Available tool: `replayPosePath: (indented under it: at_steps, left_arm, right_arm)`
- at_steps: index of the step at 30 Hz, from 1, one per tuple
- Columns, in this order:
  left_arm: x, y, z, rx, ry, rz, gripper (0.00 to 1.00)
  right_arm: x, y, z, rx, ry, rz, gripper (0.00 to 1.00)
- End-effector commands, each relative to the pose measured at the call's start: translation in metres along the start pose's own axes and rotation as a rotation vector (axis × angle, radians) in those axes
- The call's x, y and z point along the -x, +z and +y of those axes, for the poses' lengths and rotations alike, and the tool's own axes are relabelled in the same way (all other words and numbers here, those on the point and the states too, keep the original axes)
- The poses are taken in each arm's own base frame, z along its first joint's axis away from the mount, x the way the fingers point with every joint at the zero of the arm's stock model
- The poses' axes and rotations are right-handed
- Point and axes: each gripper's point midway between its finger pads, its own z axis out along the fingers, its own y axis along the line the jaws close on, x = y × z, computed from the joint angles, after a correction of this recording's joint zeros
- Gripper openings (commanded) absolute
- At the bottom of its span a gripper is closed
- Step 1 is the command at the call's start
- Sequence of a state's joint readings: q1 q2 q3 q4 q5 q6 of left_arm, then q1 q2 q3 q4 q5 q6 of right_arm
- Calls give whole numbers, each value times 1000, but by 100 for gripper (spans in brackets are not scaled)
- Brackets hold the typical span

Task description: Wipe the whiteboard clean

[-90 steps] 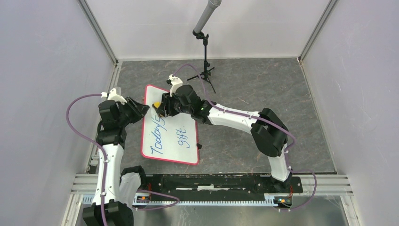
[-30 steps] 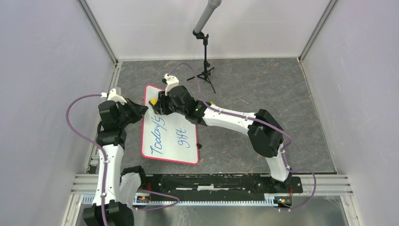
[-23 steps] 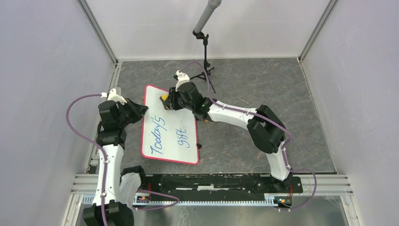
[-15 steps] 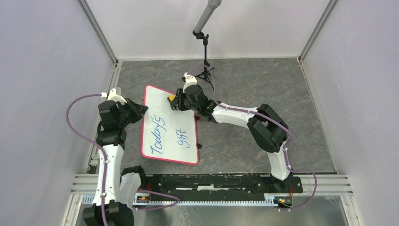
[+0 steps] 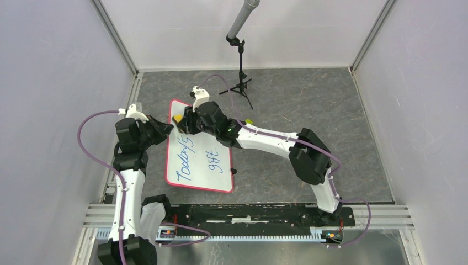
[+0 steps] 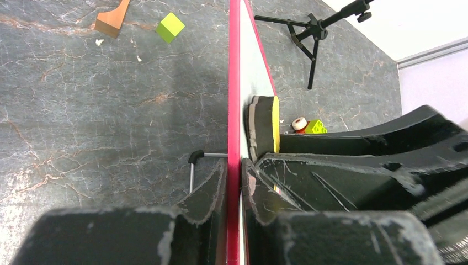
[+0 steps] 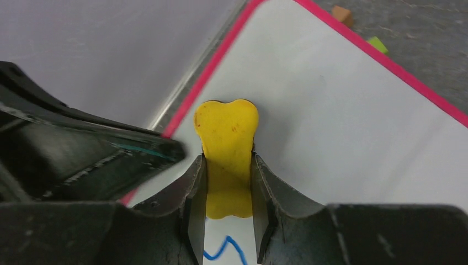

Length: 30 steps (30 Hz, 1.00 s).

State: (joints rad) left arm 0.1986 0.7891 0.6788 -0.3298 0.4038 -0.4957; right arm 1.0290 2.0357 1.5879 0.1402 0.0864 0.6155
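Note:
The whiteboard point(image 5: 201, 165) is propped at a slant above the grey floor, white with a red-pink rim and blue writing on its near half. My left gripper point(image 5: 167, 128) is shut on the board's left rim point(image 6: 234, 110), which shows edge-on in the left wrist view. My right gripper point(image 5: 184, 122) is shut on a yellow eraser point(image 7: 226, 138) and presses it on the board's far left corner, close to the left gripper. The eraser's grey pad point(image 6: 255, 130) touches the board. Blue writing point(image 7: 223, 251) lies just below the eraser.
A microphone stand point(image 5: 241, 66) stands behind the board. A green block point(image 6: 170, 27) and a brown wooden piece point(image 6: 112, 17) lie on the floor beyond it. A small white roll point(image 6: 298, 123) and another green block point(image 6: 315, 126) lie by the right arm. Grey walls enclose the floor.
My right gripper swept the eraser right along the board's far edge, then back left to the far left corner. The left gripper has not moved.

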Motion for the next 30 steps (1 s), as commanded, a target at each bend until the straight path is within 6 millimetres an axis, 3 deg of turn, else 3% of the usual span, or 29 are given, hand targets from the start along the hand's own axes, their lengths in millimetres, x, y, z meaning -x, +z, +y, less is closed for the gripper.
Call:
replayPosePath:
  at_steps: [1, 4, 8, 14, 19, 22, 25, 30]
  left_arm:
    - [1, 0, -13, -59, 7, -4, 2]
    - [1, -1, -13, -59, 7, -4, 2]
    - [0, -1, -13, -62, 8, -4, 2]
    - [1, -1, -14, -66, 5, -3, 2]
    - [1, 0, -14, -66, 5, -4, 2]
    - [1, 0, -14, -64, 5, -3, 2]
    - [1, 0, -14, -63, 2, -2, 2]
    - [1, 1, -13, -60, 0, 2, 2]
  right_arm:
    - [-5, 12, 32, 87, -1, 37, 27]
    - [0, 15, 30, 81, -2, 22, 27]
    - [-3, 20, -6, 5, 18, 30, 27]
    - [-28, 22, -64, -91, 53, 90, 27]
    - [-51, 14, -88, -136, 58, 134, 27]
    - [-64, 7, -92, -141, 53, 161, 27]
    - [-69, 0, -83, -122, 39, 173, 27]
    - [-62, -11, -41, -49, -12, 155, 27]
